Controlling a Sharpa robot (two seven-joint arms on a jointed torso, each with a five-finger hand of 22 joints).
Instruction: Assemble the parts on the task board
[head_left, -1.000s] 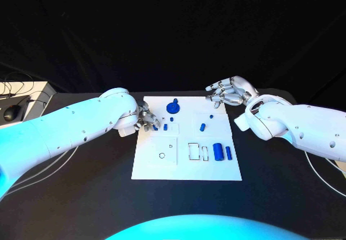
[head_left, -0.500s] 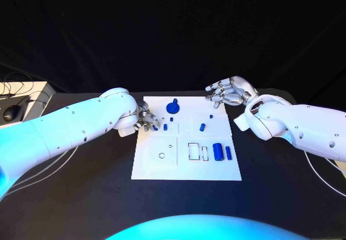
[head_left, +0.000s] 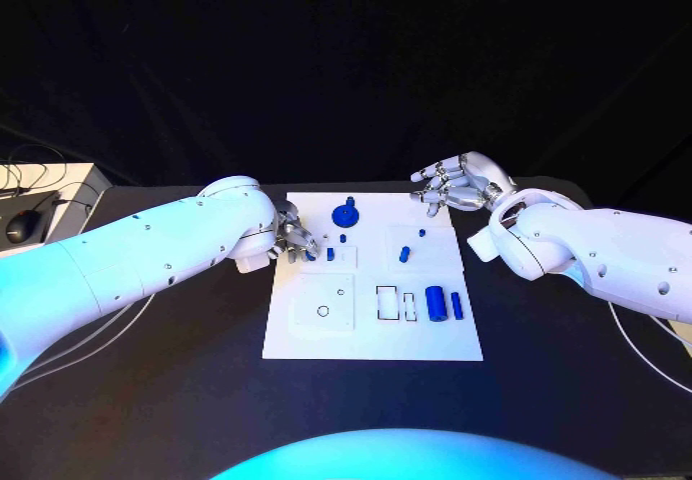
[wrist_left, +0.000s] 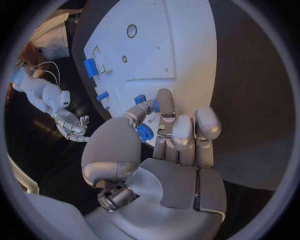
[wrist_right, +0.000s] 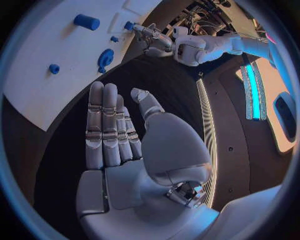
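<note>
The white task board (head_left: 372, 335) lies mid-table. My left hand (head_left: 293, 240) is down at its left edge, fingertips at two small blue pegs (head_left: 310, 255) (wrist_left: 145, 132). The thumb and a finger close in beside a peg; whether it is pinched I cannot tell. My right hand (head_left: 459, 184) hovers off the board's far right corner, fingers straight, palm bare (wrist_right: 122, 150), holding nothing. A round blue knob (head_left: 345, 213) (wrist_right: 105, 58) stands at the far side. A blue cylinder (head_left: 436, 302) and a blue bar (head_left: 457, 305) lie at the right.
On the board are a rectangular slot (head_left: 388, 303), a round hole (head_left: 325, 311) and three more small blue pegs (head_left: 405, 254) (head_left: 423, 233). A pale box with cables (head_left: 43, 195) sits at the table's far left. Black table surrounds the board.
</note>
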